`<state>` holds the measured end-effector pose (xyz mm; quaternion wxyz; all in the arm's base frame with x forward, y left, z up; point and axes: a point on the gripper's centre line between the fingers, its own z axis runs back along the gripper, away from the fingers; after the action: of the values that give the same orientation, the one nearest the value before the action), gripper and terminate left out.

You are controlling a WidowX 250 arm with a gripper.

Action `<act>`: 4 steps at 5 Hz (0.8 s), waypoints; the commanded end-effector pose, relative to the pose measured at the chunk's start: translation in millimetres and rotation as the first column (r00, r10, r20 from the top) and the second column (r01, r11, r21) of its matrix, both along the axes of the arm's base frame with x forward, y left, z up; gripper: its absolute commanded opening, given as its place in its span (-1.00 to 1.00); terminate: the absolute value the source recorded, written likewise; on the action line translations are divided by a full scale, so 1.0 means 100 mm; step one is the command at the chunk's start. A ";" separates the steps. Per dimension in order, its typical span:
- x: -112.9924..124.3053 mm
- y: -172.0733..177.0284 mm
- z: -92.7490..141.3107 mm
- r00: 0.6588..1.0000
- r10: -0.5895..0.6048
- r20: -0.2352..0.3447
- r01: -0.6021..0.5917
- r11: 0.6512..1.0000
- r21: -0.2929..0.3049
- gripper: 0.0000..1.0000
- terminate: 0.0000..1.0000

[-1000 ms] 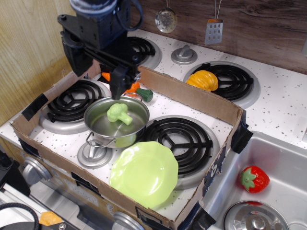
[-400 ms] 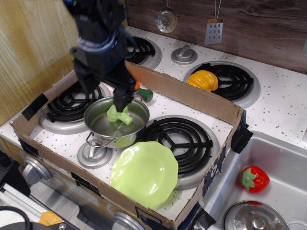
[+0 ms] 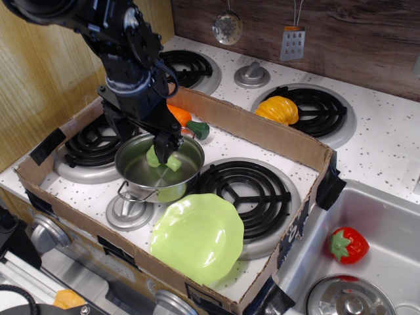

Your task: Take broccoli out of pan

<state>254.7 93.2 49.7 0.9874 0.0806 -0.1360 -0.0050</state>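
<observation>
The black robot gripper (image 3: 163,152) is just above the round shiny stainless-steel pan (image 3: 159,172), fingers open over the small lumpy lime-green toy broccoli (image 3: 163,160), which sits right under the tips, low in the pan. An orange toy carrot (image 3: 184,120) lies just behind the gripper.

The white speckled stove surface (image 3: 387,141) carries a cardboard frame (image 3: 262,134) round its front burners. Inside, the pan (image 3: 134,172) stands between the two burners, a green plate (image 3: 197,237) at the front edge, a carrot (image 3: 187,122) by the frame's back wall. A yellow squash (image 3: 277,109) sits on the back right burner.
</observation>
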 end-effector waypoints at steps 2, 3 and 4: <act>-0.06 -0.24 -0.07 0.999 0.034 0.003 -0.034 0.999 -0.034 1.00 -1.00; -0.04 -0.28 -0.17 0.999 0.027 0.027 -0.025 0.999 -0.047 1.00 -1.00; -0.01 -0.26 -0.16 1.000 0.016 0.026 -0.014 0.999 -0.045 1.00 -1.00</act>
<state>247.3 67.2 24.4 0.9894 0.0565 -0.1337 0.0019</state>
